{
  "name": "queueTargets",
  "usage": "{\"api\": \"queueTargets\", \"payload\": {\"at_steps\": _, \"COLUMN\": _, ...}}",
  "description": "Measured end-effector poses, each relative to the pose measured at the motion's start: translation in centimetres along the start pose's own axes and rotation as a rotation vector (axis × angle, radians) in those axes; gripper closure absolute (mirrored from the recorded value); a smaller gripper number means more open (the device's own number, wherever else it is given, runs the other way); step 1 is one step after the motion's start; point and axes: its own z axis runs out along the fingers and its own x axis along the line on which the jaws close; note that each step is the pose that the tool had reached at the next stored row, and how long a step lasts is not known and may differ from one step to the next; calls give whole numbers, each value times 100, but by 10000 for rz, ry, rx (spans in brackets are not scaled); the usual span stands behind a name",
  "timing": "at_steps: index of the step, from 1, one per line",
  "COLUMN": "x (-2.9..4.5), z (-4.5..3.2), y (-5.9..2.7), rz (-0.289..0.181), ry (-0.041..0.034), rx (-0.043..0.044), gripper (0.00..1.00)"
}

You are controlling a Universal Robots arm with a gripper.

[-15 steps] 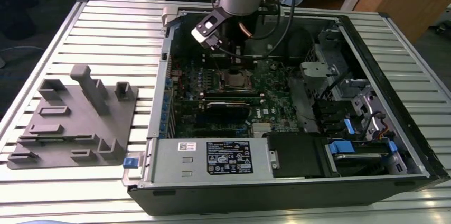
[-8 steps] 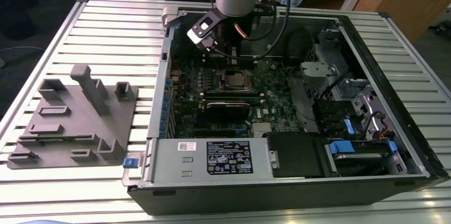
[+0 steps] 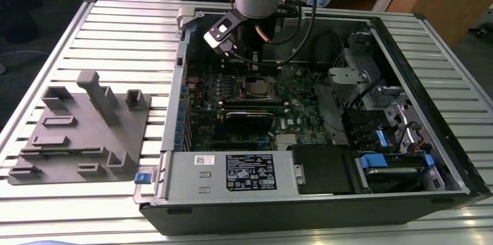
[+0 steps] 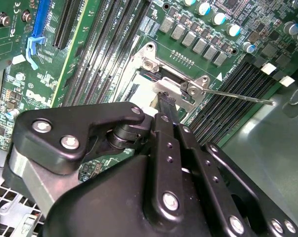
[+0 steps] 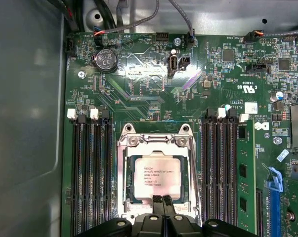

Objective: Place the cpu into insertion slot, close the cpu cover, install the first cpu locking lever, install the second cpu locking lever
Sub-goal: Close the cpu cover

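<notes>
Hand (image 5: 162, 199) pinched closed, tips over cpu (image 5: 156, 173) edge

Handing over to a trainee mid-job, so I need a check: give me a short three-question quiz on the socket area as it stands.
1. True or false: the cpu cover lies down around the cpu.
2. The gripper is nearest: A the cpu's edge; B the round battery; C the blue clip.
3. Are its fingers open or shut?
Key: 1 true; 2 A; 3 shut.
</notes>
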Motion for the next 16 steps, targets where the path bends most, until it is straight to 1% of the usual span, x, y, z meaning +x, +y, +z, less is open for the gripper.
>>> {"api": "queueTargets", "payload": {"at_steps": 5, "x": 0, "z": 1, "y": 20, "rz": -18, "ry": 1, "rx": -1, "gripper": 89}}
{"api": "queueTargets", "payload": {"at_steps": 8, "x": 0, "z": 4, "y": 40, "rz": -193, "ry": 11, "rx": -8, "gripper": 89}}
{"api": "queueTargets", "payload": {"at_steps": 11, "x": 1, "z": 7, "y": 45, "rz": -595, "ry": 29, "rx": -24, "gripper": 89}}
{"api": "queueTargets", "payload": {"at_steps": 16, "x": 1, "z": 12, "y": 46, "rz": -1503, "ry": 74, "rx": -64, "gripper": 89}}
